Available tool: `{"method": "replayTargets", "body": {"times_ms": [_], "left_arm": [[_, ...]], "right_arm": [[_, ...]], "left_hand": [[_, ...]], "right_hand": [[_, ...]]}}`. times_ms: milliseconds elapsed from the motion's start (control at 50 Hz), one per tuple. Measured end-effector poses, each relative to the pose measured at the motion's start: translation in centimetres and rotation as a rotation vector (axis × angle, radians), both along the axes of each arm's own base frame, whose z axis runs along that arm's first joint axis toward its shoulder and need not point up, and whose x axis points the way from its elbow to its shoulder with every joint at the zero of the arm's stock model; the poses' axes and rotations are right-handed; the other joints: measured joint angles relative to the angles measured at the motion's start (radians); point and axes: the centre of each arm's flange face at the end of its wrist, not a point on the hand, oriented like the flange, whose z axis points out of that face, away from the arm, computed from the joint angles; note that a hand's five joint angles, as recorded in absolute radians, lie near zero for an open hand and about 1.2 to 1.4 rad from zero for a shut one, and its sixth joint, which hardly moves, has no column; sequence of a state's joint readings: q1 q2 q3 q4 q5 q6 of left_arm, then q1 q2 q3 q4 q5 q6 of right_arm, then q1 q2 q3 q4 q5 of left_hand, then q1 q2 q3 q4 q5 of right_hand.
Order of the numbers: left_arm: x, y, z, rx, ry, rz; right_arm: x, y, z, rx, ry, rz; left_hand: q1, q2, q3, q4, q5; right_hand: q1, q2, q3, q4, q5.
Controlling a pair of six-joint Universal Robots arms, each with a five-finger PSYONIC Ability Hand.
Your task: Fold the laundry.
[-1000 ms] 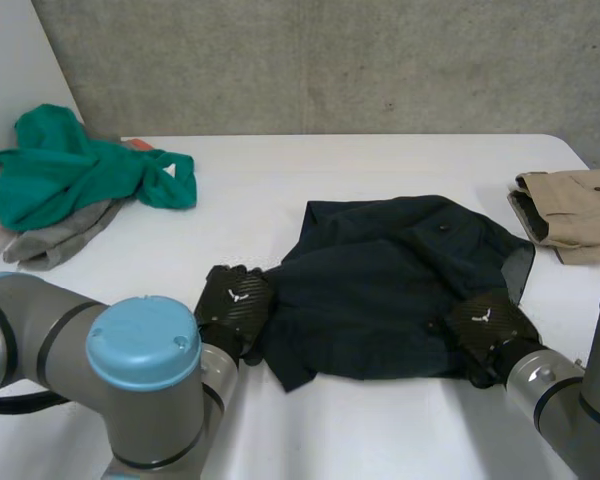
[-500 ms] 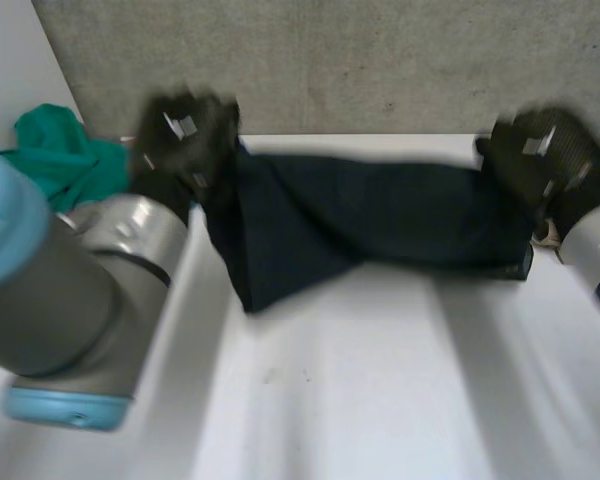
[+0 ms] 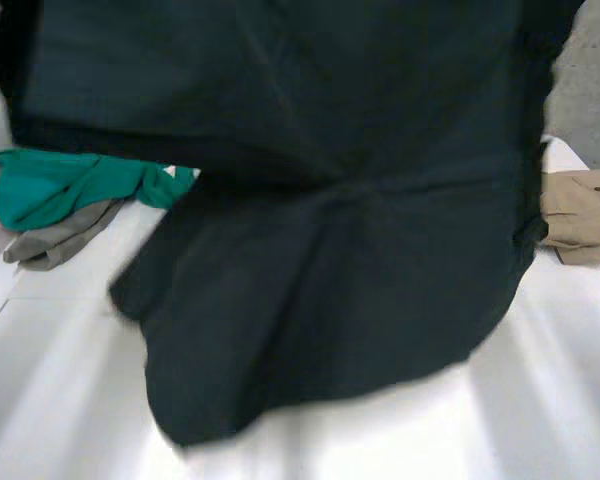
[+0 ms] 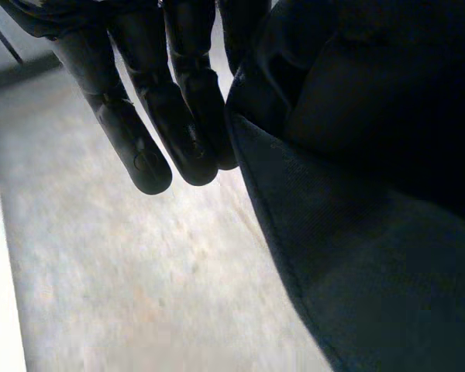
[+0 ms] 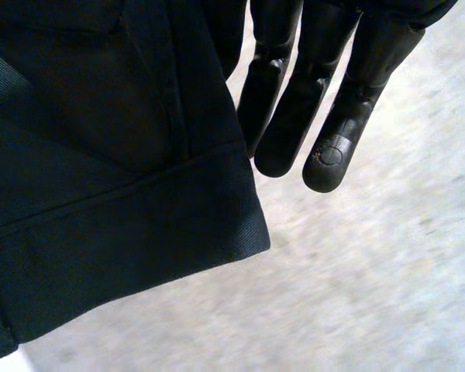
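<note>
A dark navy garment (image 3: 320,250) hangs spread in the air across most of the head view, its lower edge just above the white table (image 3: 550,400). In the left wrist view my left hand (image 4: 170,101) has nearly straight fingers, and one top edge of the garment (image 4: 372,194) is pinched at their side and hangs down from the hand. In the right wrist view my right hand (image 5: 294,116) pinches the other top edge the same way, and a hemmed corner of the garment (image 5: 101,155) drops beside its fingers.
A green cloth (image 3: 60,185) lies on a grey cloth (image 3: 55,240) at the table's far left. A folded beige garment (image 3: 580,215) sits at the far right. Behind the table stands a grey wall (image 3: 585,90).
Both hands have lifted the dark garment off the table, first to the far edge, then high up. It now hangs spread out in front of the head camera.
</note>
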State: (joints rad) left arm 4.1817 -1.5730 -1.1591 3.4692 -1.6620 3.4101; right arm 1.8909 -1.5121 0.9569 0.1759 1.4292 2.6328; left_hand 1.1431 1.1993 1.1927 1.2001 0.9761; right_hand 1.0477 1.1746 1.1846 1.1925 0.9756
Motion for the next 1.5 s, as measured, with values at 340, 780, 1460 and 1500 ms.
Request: {"method": "replayTargets", "body": {"times_ms": [340, 780, 1460, 1500], "left_arm": [[-3.7, -18.8, -20.5, 0.316, -0.23, 0.068], [-2.1, -17.3, -17.9, 0.25, -0.207, 0.093], [1.7, 6.2, -33.7, 1.107, -0.686, -0.129], [1.9, 5.9, -33.9, 1.111, -0.68, -0.12]], "right_arm": [[7.7, -10.5, -19.2, 0.291, 0.046, -0.02], [9.0, -8.5, -15.9, 0.119, -0.006, 0.048], [2.2, -0.7, -32.2, 0.684, 0.456, 0.2], [2.2, -0.8, -32.7, 0.689, 0.455, 0.202]], "left_hand": [[0.0, 0.001, 0.0, 0.0, 0.0], [-0.949, -0.997, -0.981, -0.998, -0.932], [-0.728, -0.788, -0.778, -0.799, -0.751], [-0.728, -0.789, -0.779, -0.8, -0.751]], "right_hand": [[0.0, 0.0, 0.0, 0.0, 0.0], [-0.835, -0.948, -0.968, -0.958, -0.911], [-0.649, -0.762, -0.756, -0.768, -0.738], [-0.588, -0.685, -0.693, -0.703, -0.675]]}}
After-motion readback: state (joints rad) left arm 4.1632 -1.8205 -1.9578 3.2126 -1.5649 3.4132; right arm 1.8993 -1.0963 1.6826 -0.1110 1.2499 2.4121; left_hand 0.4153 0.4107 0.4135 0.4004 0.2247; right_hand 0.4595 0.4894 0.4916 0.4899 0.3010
